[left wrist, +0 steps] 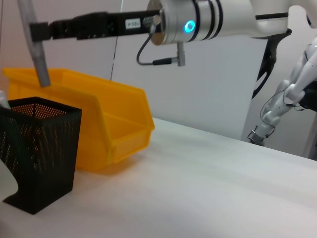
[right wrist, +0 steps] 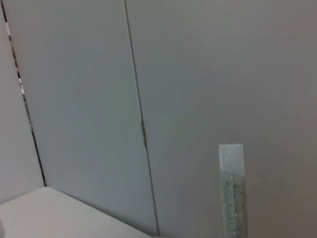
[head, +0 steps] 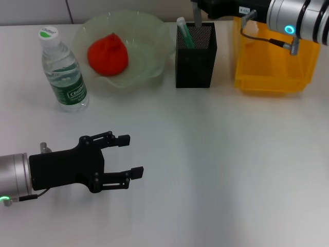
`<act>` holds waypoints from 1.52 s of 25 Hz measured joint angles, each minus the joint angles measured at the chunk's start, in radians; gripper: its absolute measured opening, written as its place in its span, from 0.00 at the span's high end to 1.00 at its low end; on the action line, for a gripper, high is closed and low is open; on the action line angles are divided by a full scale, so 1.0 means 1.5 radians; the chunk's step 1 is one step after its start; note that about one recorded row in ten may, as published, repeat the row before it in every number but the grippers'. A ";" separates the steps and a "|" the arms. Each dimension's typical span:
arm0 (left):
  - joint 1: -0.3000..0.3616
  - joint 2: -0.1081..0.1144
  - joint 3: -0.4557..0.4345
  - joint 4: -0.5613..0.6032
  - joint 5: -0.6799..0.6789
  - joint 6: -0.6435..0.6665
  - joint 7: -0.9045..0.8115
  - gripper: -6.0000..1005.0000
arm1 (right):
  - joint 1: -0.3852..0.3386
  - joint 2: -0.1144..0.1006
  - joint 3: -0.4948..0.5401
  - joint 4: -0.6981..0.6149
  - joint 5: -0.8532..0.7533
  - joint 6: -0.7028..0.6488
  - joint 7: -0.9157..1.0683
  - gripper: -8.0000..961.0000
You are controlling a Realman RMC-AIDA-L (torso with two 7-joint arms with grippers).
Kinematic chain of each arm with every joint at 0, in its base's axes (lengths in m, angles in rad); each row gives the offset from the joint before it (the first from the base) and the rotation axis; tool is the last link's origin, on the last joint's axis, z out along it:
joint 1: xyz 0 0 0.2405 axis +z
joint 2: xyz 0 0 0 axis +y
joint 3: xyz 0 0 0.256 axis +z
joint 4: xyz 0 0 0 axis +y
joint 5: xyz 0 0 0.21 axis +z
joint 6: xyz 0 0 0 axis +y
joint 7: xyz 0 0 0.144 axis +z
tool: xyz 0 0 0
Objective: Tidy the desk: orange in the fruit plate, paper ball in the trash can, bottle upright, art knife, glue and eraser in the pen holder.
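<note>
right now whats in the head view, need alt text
The right gripper holds a grey stick over the black mesh pen holder. An orange sits in the fruit plate, the bottle stands upright, and the open left gripper hovers low.

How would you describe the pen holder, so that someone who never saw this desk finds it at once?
Look along the far edge of the white desk, between the pale glass fruit plate and the yellow bin. The pen holder stands there: the only black, square mesh box, upright, with a green-and-white stick inside.
</note>
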 joint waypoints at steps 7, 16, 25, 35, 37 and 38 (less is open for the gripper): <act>-0.003 0.001 0.002 0.006 0.000 0.005 0.000 0.16 | 0.007 0.001 -0.001 0.034 0.005 0.029 -0.015 0.86; -0.005 0.003 0.001 0.007 0.000 0.020 0.000 0.16 | 0.011 0.002 -0.001 0.055 0.006 0.025 -0.015 0.86; 0.000 0.003 0.002 0.007 -0.001 0.022 0.000 0.16 | -0.006 0.003 0.001 0.050 0.032 0.011 -0.018 0.63; -0.004 -0.001 -0.002 0.002 -0.006 0.082 0.000 0.16 | -0.113 -0.002 0.086 -0.028 0.144 -0.369 -0.023 0.27; -0.007 -0.004 -0.002 0.001 -0.006 0.096 0.000 0.16 | -0.128 -0.003 0.101 -0.026 0.144 -0.426 -0.024 0.24; -0.007 -0.004 -0.002 0.001 -0.006 0.096 0.000 0.16 | -0.139 -0.006 0.110 -0.021 0.144 -0.469 -0.029 0.22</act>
